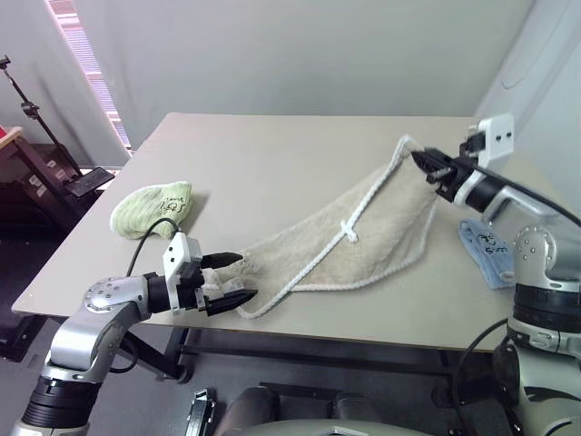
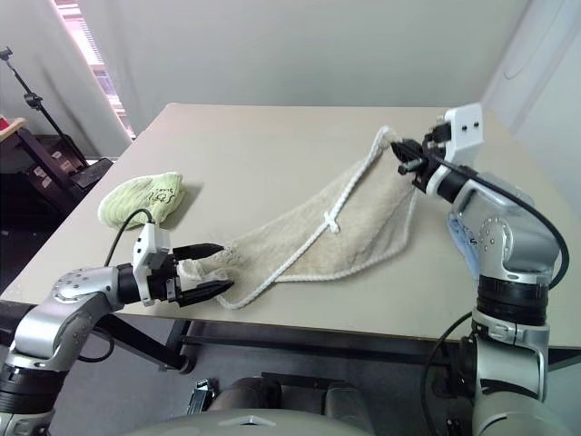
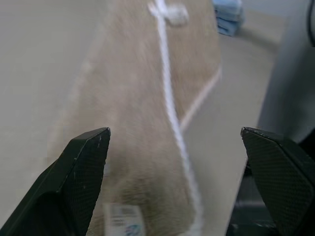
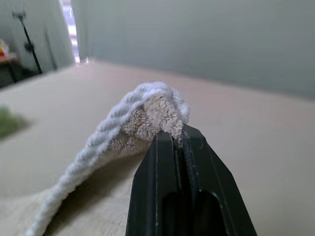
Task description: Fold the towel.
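1. Towel [image 1: 363, 238] lies stretched diagonally across the bench [image 1: 272, 163], its far corner lifted off the surface.
2. Right gripper [image 1: 427, 164] has its fingers clamped on that raised corner.
3. Left gripper [image 1: 234, 278] sits at the towel's near end, fingers wide apart, gripping nothing.
4. Green cloth [image 1: 150, 209] lies left of the towel; blue cloth [image 1: 486, 250] lies right.

The towel [image 1: 363, 238] is beige terry cloth with white corded edging, stretched in a long diagonal fold across the surface [image 1: 272, 163]. One corner is lifted off the surface towards the right edge; the other end lies bunched at the near edge, with a small tag [image 3: 123, 219].
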{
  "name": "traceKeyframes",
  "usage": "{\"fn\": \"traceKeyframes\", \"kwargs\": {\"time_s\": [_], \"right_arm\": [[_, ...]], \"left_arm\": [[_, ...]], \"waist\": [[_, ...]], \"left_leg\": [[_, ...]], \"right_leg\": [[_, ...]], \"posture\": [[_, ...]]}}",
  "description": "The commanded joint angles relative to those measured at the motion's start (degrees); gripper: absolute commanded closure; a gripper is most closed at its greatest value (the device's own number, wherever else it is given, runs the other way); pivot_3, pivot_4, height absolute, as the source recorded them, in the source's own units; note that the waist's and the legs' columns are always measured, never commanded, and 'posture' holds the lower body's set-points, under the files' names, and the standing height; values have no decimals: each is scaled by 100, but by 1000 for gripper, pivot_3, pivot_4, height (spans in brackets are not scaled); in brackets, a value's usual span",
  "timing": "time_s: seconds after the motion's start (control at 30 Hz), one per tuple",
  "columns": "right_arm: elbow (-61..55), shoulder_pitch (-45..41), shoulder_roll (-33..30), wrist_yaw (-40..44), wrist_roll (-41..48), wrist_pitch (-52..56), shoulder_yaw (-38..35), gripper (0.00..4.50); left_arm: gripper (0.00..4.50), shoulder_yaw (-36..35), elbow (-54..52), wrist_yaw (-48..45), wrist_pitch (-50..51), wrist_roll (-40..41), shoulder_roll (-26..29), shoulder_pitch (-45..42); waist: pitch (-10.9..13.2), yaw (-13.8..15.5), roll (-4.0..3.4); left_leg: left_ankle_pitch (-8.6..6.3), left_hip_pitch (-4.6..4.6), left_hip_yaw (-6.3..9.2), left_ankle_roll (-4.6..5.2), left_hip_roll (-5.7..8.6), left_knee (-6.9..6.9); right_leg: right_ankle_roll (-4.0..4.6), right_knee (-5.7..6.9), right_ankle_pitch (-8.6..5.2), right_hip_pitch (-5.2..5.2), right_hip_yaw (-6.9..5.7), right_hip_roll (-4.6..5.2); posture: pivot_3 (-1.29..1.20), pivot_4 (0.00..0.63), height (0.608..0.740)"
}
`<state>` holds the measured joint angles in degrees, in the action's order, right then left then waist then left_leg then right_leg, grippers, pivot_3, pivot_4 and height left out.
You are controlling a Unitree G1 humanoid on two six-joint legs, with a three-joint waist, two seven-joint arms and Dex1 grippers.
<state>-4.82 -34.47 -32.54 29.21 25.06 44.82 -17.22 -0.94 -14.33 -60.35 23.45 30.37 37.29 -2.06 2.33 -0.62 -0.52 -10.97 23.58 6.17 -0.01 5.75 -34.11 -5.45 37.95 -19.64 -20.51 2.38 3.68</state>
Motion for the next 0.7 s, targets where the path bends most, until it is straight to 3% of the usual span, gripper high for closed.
{"fn": "traceKeyframes", "kwargs": {"time_s": [0.03, 0.37, 0.53, 0.7], "right_arm": [[-206, -375, 66, -281, 17, -66, 24, 4450], [132, -793, 3, -354, -91, -330, 196, 4450], [201, -803, -42, -225, -181, -410, 405, 4450], [359, -821, -49, -200, -271, -530, 500, 4450]], "left_arm": [[0, 148, 234, 109, -230, -222, -180, -157], [0, 331, 1319, 113, -1156, -891, -483, -384], [0, 382, 1131, 22, -1512, -889, -669, -479], [0, 518, 1001, -328, -1896, -1042, -520, -455]], "waist": [[0, 20, 0], [2, 1, -2], [2, 2, -1], [1, -5, -3]], "left_leg": [[2, 4, 0, 4, 0, 2], [8, 5, -1, 13, 1, 6], [8, 6, -1, 14, 1, 7], [9, 7, -1, 14, 0, 9]], "right_leg": [[0, -1, 0, -3, 0, 0], [-2, 4, 2, -11, -1, 0], [-3, 3, 2, -11, -1, 0], [-4, 5, 2, -14, -1, 0]], "posture": [[0, 0, 740], [0, 0, 740], [0, 0, 740], [0, 0, 740]]}}
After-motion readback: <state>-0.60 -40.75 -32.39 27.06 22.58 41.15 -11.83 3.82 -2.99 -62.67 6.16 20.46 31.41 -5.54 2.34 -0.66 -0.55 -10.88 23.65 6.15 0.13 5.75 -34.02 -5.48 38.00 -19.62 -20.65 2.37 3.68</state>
